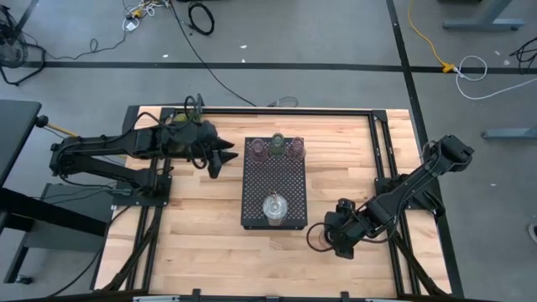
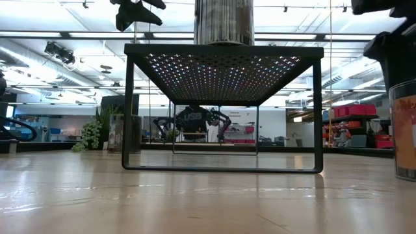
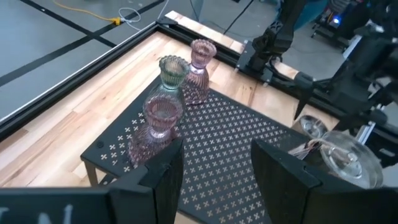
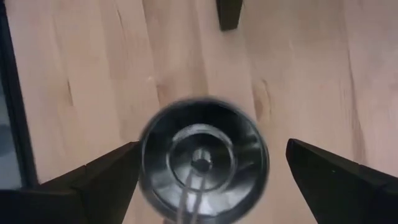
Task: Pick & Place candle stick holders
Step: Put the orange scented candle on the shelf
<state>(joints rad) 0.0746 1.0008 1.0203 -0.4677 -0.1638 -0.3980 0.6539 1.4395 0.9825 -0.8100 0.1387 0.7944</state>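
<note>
High view: right hand (image 1: 323, 241) spread over glass holder (image 1: 317, 239) beside tray (image 1: 274, 179) edge.

A: Site type, from my remote station?

B: I log it as a robotics lab or workshop hall. Item: wooden tabletop (image 1: 210, 218) in a black metal frame (image 1: 382, 143), bolted rig arms on both sides. Item: grey concrete floor (image 1: 319, 33) with loose cables (image 1: 197, 17) and a yellow cord (image 1: 424, 38). Item: low view shows an open ceiling with strip lights (image 2: 58, 36), red storage bins (image 2: 354, 110), another robot station (image 2: 195, 120), potted greenery (image 2: 91, 133).
</note>
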